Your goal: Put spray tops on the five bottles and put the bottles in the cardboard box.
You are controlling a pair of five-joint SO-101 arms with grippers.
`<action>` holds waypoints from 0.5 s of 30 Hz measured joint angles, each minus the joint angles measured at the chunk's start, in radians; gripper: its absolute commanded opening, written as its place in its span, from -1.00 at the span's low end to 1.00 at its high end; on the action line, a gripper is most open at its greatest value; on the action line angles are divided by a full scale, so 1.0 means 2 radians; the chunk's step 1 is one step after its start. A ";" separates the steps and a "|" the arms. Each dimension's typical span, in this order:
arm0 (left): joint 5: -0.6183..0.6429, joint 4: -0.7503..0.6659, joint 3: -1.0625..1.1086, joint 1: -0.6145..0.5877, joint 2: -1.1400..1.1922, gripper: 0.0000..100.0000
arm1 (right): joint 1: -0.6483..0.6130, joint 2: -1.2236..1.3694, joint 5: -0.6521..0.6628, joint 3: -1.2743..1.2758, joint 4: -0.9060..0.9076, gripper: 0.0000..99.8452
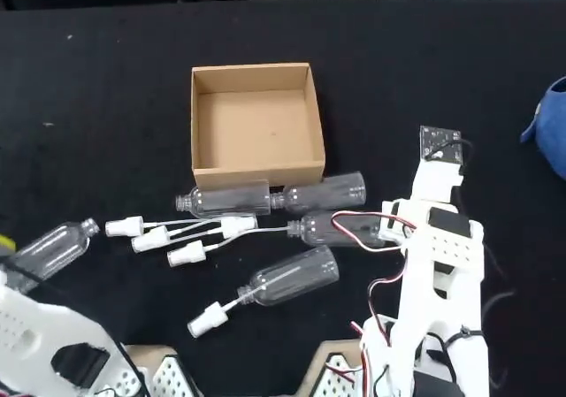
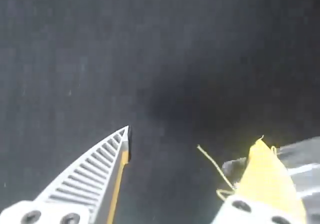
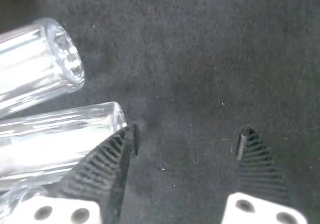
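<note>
Right pincer (image 3: 188, 131) gapes beside bottle (image 3: 50, 144) lying flat.

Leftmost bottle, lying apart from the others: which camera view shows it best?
The high view: the leftmost bottle lies there almost whole, its neck open. The left wrist view gives a slice of it beside the left hand. The right wrist view shows the bases of two other bottles.
</note>
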 measured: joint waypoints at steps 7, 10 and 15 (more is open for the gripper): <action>-0.022 0.091 -0.117 -0.006 0.000 -0.49 | 0.000 0.000 0.000 0.000 0.000 -0.41; -0.061 0.190 -0.195 0.018 0.002 -0.49 | 0.000 0.000 0.000 0.000 0.000 -0.41; -0.172 0.285 -0.216 0.085 0.004 -0.49 | 0.000 0.000 0.000 0.000 0.000 -0.41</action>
